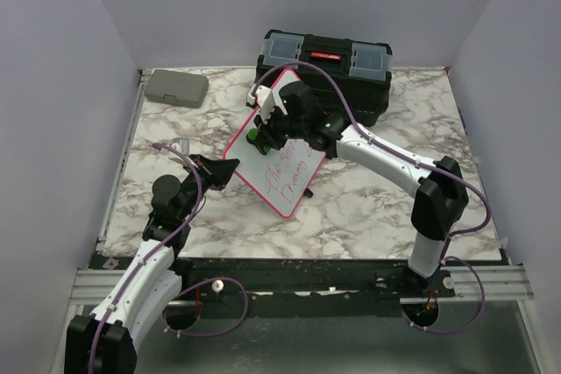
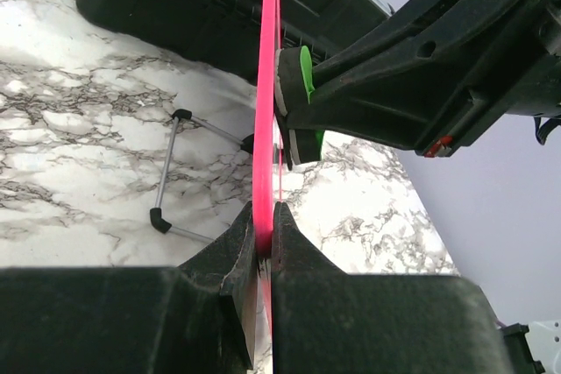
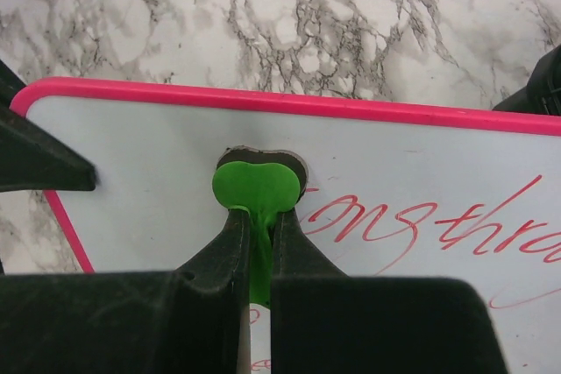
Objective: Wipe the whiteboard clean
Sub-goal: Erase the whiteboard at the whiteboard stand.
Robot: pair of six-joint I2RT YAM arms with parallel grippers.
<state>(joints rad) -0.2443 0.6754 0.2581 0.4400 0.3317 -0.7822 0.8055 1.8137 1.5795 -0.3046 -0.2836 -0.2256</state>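
The whiteboard (image 1: 282, 179) is tilted over the marble table (image 1: 368, 208), just in front of the black toolbox (image 1: 351, 72). The left gripper (image 2: 265, 216) pinches the board's pink frame edge. The right gripper (image 3: 257, 225) is clamped on a green eraser (image 3: 256, 186), which is pressed against the board beside the red handwriting (image 3: 421, 225).

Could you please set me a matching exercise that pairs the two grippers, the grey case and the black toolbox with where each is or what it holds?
Column one:
1. left gripper
2. right gripper
3. grey case
4. black toolbox

Column two:
A. at the far left corner of the table
B. shut on the green eraser, against the board
C. behind the whiteboard, at the far edge
D. shut on the whiteboard's pink frame

Pairs: 1-D, 2-B, 3-A, 4-C.
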